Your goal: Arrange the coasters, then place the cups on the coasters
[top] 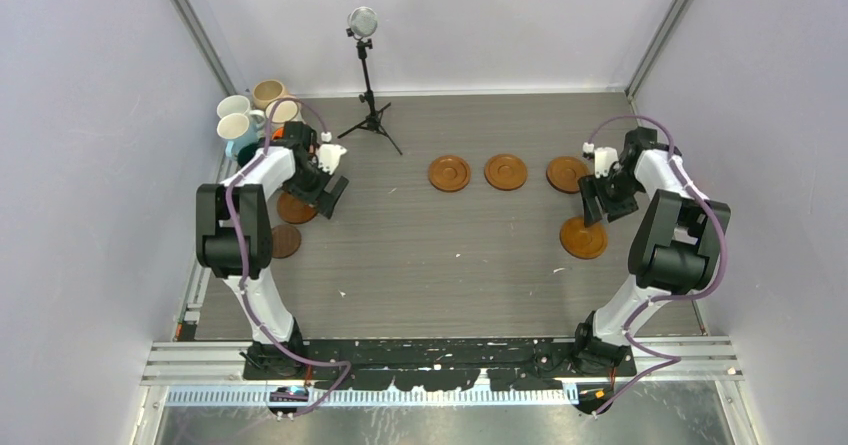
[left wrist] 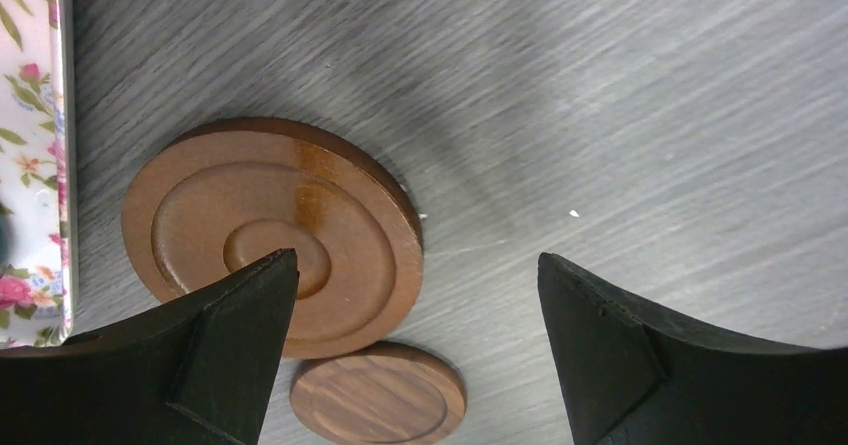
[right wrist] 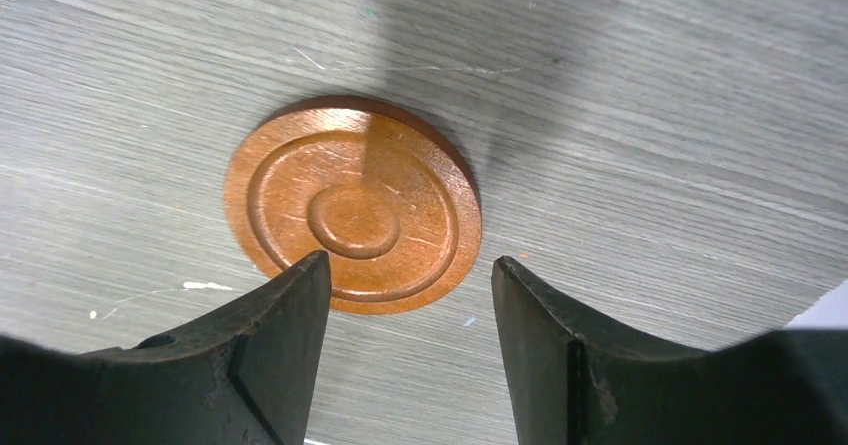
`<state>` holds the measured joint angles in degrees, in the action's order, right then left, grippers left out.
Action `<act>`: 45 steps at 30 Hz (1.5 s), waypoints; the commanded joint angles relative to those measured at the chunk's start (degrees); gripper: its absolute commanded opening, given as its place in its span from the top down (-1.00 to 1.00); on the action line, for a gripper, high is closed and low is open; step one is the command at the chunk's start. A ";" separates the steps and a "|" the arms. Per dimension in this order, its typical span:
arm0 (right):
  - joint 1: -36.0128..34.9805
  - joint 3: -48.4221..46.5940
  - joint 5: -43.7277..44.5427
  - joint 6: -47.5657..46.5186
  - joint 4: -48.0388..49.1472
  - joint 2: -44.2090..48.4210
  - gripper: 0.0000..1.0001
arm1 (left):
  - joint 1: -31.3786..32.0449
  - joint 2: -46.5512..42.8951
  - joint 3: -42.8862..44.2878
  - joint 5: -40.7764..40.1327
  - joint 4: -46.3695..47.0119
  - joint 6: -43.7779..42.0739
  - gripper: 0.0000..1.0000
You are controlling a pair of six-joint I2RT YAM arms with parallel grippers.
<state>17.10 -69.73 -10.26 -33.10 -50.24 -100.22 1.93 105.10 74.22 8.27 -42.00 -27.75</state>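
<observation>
I see the left gripper [left wrist: 415,295] spread wide and empty, hanging over a large coaster [left wrist: 270,235] that lies flat, ringed face up, on the tabletop [left wrist: 620,85] beside the floral tray [left wrist: 30,165]. A small dark coaster [left wrist: 378,393] lies flat just beside it; whether the two touch I cannot tell. My right gripper [right wrist: 410,295] has its jaws parted with nothing between them, above an orange-brown coaster [right wrist: 352,205], also flat and rings up. Being round, none has a long axis. From the top camera, three coasters [top: 505,171] form a row running left to right across the far middle. The cups [top: 235,125] stand upright, mouths up, clustered in the far left corner; their handles I cannot make out
</observation>
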 commanded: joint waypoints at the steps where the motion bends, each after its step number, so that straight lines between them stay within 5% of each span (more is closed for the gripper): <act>1: 0.17 -4.39 -4.57 1.29 -3.89 4.25 -0.31 | -1.29 2.70 2.37 -1.58 1.69 -0.84 -0.84; 7: 0.05 -6.64 -8.21 2.48 -6.55 5.54 -0.33 | -1.58 3.58 0.71 0.96 0.89 0.59 -0.82; 13: 0.05 -8.33 -10.93 3.57 -8.39 6.09 -0.33 | 0.82 3.34 -1.66 8.26 -2.16 1.70 -0.59; 23: -0.52 -9.49 -13.95 5.53 -10.10 7.13 -0.33 | 26.31 1.91 -4.22 7.34 -1.20 5.54 -0.49; 34: -4.85 -8.54 -13.38 8.68 -9.26 7.75 -0.32 | 51.33 11.70 13.60 15.53 -8.32 8.55 -0.54; 40: -13.59 -6.51 -10.05 13.06 -4.85 8.16 -0.31 | 50.14 7.03 16.78 18.37 -9.84 8.91 -0.68; 45: -22.99 -6.85 -8.96 17.37 -0.58 6.88 -0.30 | 41.23 -3.46 12.15 20.82 -11.46 9.40 -0.75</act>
<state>0.25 -76.38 -20.49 -20.43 -55.55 -94.98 51.00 112.86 88.38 25.39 -50.43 -19.35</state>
